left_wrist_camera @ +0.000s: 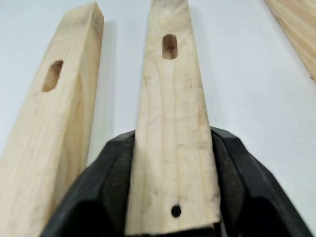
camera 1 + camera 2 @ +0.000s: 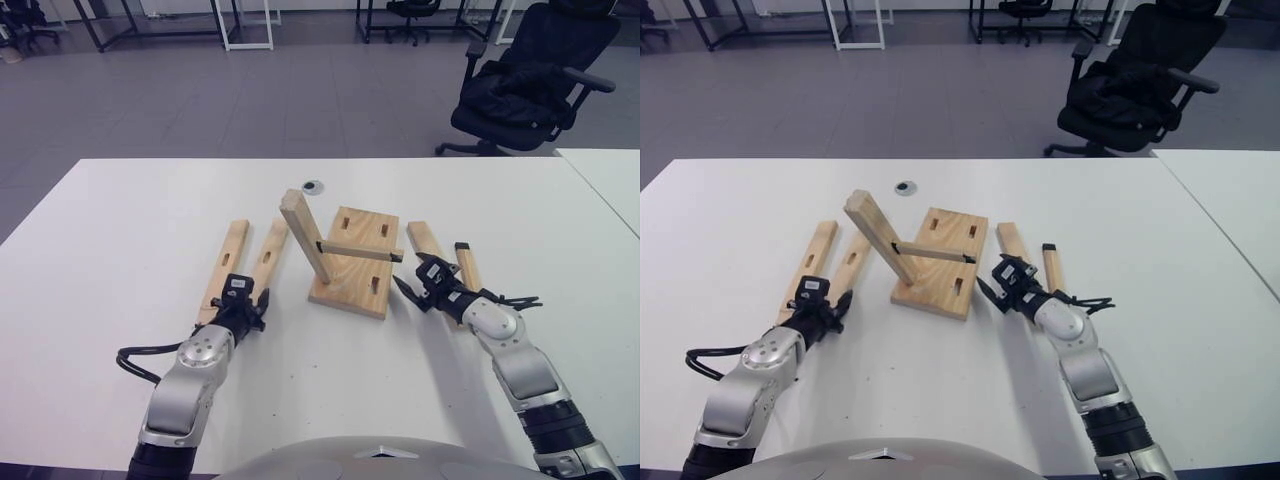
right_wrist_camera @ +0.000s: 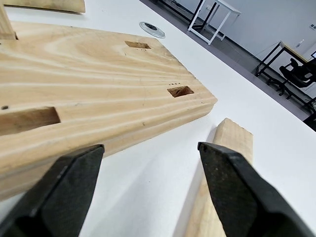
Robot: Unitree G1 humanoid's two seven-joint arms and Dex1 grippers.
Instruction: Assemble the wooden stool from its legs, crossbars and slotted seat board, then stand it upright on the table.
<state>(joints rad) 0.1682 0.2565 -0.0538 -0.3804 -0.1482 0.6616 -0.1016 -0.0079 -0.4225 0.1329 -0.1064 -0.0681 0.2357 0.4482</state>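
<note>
a pale slotted wooden seat board (image 2: 352,283) lies flat on the white desk (image 2: 130,230), about mid-desk. one wooden leg (image 2: 304,236) is planted in it, tilted, and a thin wooden crossbar (image 2: 362,252) runs level from that leg over the board.

on the robot's left lie two more loose wooden legs side by side. the left end effector (image 2: 250,300) has its black fingers (image 1: 111,182) pressed to both sides of the near end of the inner leg (image 1: 170,123), the one closer to the board. the outer leg (image 1: 47,123) lies just beside it.

the right end effector (image 3: 150,147) is partly open and holds nothing. it sits low, just off the board's right edge, between the board and another flat wooden leg (image 2: 424,239). a slimmer wooden piece with a dark tip (image 2: 467,266) lies beside that.

a small round grommet (image 2: 313,186) sits in the desk beyond the board.
</note>
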